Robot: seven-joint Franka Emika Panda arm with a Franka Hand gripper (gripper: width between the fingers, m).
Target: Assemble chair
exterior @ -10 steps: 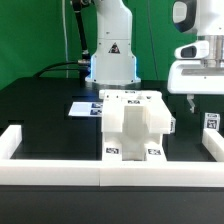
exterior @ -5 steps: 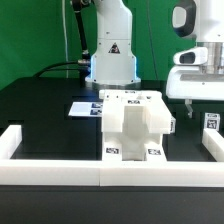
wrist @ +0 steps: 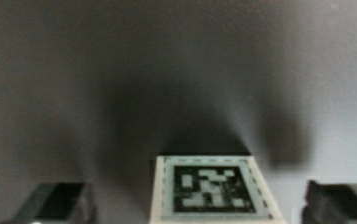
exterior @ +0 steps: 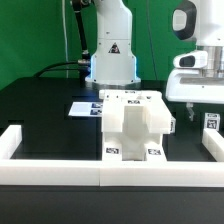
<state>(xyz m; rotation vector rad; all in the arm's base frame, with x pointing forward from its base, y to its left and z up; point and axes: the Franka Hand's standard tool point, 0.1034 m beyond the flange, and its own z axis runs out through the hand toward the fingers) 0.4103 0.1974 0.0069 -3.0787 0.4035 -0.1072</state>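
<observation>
Vs 1 s ago, gripper point(wrist: 205, 203) had dropped lower over small tagged chair piece point(exterior: 211, 122) at ext. view's right, beside side rail point(exterior: 213, 147). Fingers point(wrist: 54, 203) stood open, 1 each side of piece, gaps both sides, no contact. Main chair assy point(exterior: 137, 125) sat unmoved mid-table, against front rail point(exterior: 60, 172).

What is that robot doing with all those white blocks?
A robot arm is putting a white chair together. The chunky chair block stands in the middle of the black table, up against the front rail. The gripper hangs off to the exterior view's right, above a small white piece with a black-and-white tag. One finger sits on each side of that piece with gaps showing, so it is not grabbed yet.
</observation>
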